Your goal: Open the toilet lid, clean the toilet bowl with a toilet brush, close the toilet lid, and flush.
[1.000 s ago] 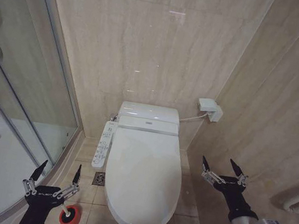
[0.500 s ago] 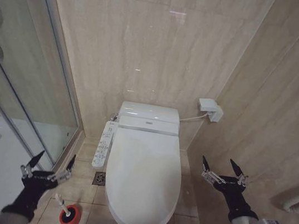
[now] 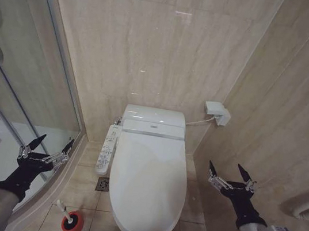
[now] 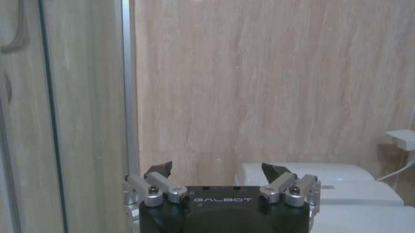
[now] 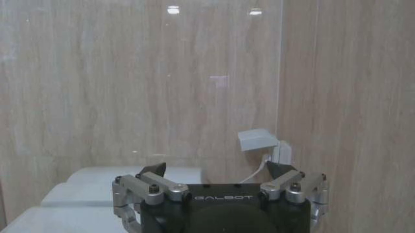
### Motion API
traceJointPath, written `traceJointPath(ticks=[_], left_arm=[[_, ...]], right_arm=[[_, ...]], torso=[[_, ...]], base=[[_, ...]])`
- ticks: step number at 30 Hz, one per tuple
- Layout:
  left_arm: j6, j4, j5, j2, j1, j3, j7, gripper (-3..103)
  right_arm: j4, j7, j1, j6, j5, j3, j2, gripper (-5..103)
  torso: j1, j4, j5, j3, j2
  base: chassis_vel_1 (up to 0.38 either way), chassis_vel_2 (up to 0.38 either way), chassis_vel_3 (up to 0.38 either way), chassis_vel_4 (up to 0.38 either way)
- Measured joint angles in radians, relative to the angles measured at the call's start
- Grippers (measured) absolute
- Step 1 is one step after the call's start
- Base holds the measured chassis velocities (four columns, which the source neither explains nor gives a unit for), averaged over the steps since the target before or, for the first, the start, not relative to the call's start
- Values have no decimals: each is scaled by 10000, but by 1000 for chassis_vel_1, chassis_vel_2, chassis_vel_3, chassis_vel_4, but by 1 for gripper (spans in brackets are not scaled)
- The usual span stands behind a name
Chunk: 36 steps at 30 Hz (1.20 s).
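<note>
Left gripper [image 3: 45, 148] hangs wide open beside the shower glass [image 3: 15, 77], right gripper [image 3: 231, 174] likewise spread; we should press flush on the control panel beside the closed toilet lid [image 3: 147, 181].

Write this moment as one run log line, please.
toilet lid: closed | toilet brush: in red holder | left hand: open, empty, raised | right hand: open, empty

You've got a beige tiled floor [image 3: 89, 184]. On it: toilet bowl [image 3: 126, 224] w/ toilet lid [image 3: 148, 178] shut, against the back wall; red holder [image 3: 72, 223] w/ toilet brush [image 3: 63, 207] near the floor's front edge; floor drain [image 3: 102, 184] between.
</note>
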Motion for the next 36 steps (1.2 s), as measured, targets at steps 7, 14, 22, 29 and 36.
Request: traceJointPath(ticks=[7, 14, 22, 29, 36], left_arm=[[-1493, 1756, 33, 490, -451, 292, 775, 94], [-1834, 2101, 90, 578, -531, 367, 938, 95], [-2566, 3891, -457, 1387, -2035, 1653, 905, 96], [-2600, 4150, -602, 1622, -2339, 1914, 905, 96], [-2641, 4296, -769, 1728, -2542, 2060, 971, 94]], right_arm=[[0, 0, 0, 0, 0, 0, 0, 100], [0, 0, 0, 0, 1, 0, 0, 100], [0, 0, 0, 0, 1, 1, 0, 100], [0, 0, 0, 0, 1, 0, 0, 100], [0, 0, 0, 0, 1, 0, 0, 100]], torso=[[0, -4, -2, 0, 0], [0, 0, 0, 0, 0], [1, -10, -6, 0, 0], [0, 3, 1, 0, 0], [0, -2, 1, 0, 0]], base=[[0, 0, 0, 0], [0, 0, 0, 0], [0, 0, 0, 0], [0, 0, 0, 0], [0, 0, 0, 0]])
